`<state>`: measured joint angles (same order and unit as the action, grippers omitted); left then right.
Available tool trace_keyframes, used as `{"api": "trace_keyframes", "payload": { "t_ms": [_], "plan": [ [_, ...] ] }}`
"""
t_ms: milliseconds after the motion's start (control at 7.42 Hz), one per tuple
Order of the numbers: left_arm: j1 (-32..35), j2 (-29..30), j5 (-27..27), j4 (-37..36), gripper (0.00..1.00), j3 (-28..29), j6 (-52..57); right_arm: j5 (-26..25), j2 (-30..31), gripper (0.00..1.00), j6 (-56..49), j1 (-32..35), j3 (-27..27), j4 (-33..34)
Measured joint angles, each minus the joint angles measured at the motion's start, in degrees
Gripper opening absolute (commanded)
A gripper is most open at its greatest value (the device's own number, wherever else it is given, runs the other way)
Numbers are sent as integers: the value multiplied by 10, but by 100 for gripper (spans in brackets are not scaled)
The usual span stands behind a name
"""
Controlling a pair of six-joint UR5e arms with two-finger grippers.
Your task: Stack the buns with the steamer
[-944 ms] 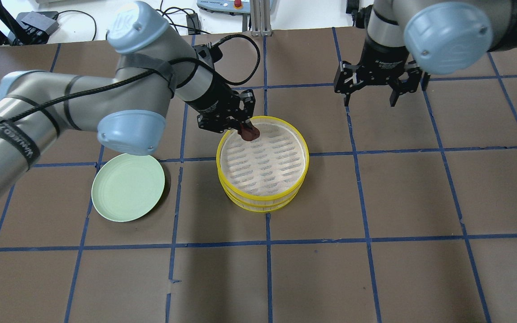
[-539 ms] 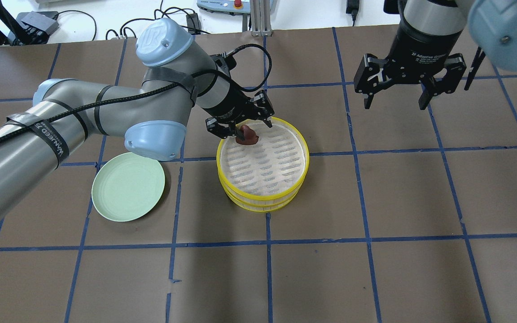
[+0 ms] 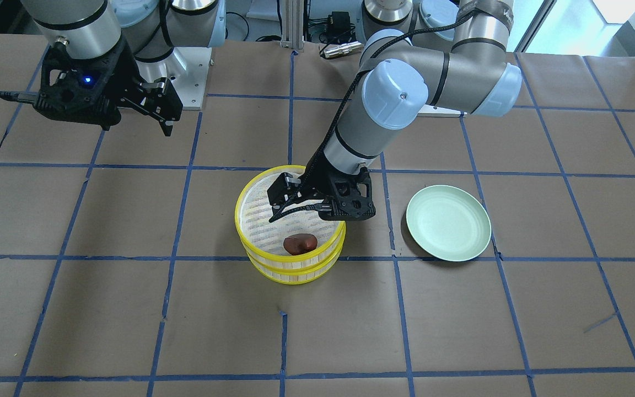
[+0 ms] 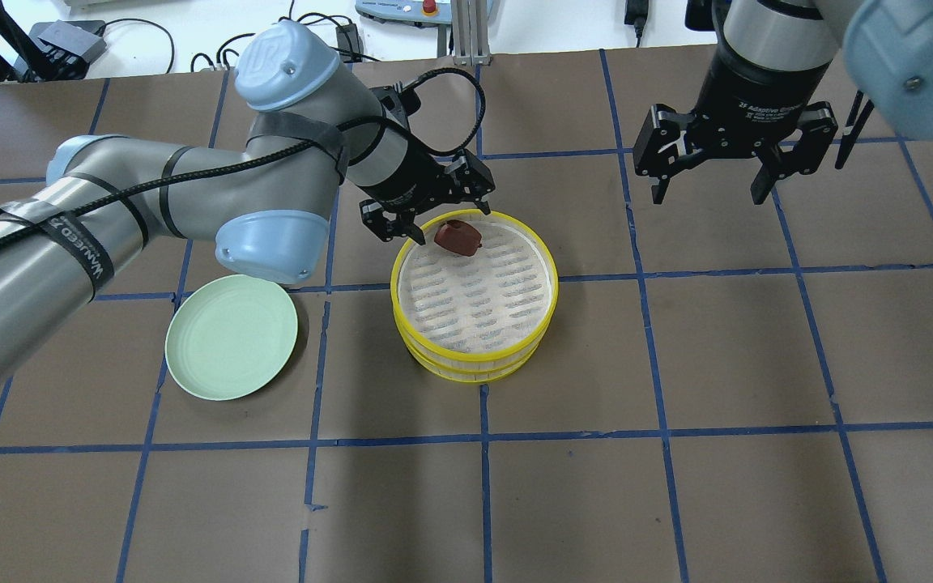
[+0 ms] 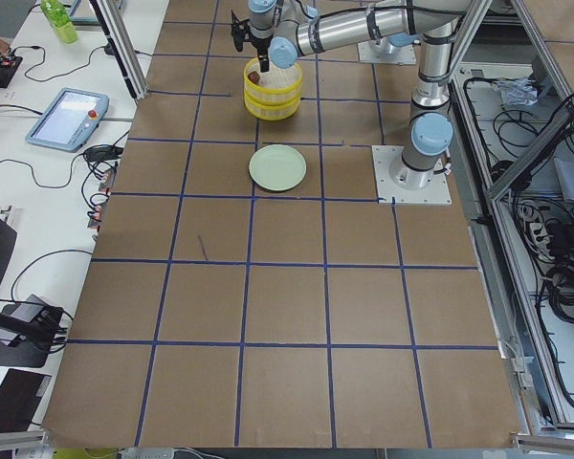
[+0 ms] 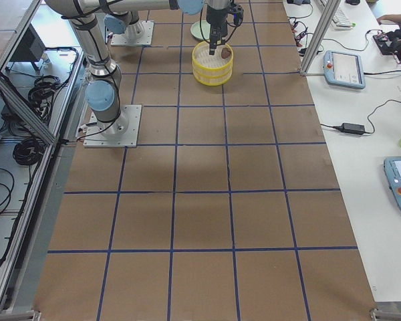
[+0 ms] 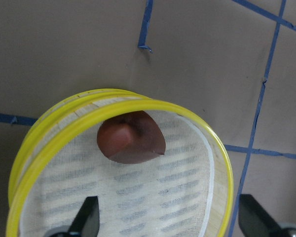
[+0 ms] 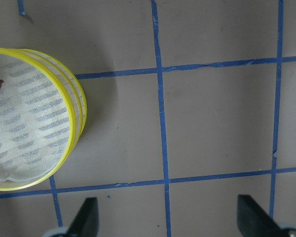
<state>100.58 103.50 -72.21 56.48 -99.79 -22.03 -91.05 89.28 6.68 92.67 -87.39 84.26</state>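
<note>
1 small dark reddish-brown bun [image 4: 457, 237] lies free on the cloth liner of the round yellow-rimmed steamer [image 4: 475, 368], 2 tiers stacked. Seen from overhead, it sits at 11 o'clock on the top tray, near the rim. The left gripper [image 4: 442, 220] hovers just over it, fingers spread and gripping nothing, likely so it can lift away without dragging the bun. A pale green round plate [image 4: 232, 336] lies at 8 o'clock, apart from the steamer. The right gripper [image 4: 707, 197], also spread and unladen, hangs at 2 o'clock, seemingly parked out of the way. No white bun shows.
</note>
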Motion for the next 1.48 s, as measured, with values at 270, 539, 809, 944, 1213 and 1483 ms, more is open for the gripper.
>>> {"api": "trace_keyframes", "payload": {
  "t_ms": [270,539,809,944,1213,1483],
  "plan": [
    [-53,-27,-62,74,100,7,170,-1,1,100,-1,0,-1,1],
    [-112,-71,-137,222,100,57,317,0,2,100,-3,1,-1,3],
    [-135,-122,-191,346,100,102,353,-1,2,100,-4,1,-2,6],
    [-137,-150,-206,376,100,103,357,-5,1,100,-4,1,-2,6],
    [-136,-185,-214,392,100,83,356,-5,1,100,-4,0,-2,7],
    [-134,-194,-214,389,100,73,356,-1,2,100,-4,-3,-1,8]
  ]
}}
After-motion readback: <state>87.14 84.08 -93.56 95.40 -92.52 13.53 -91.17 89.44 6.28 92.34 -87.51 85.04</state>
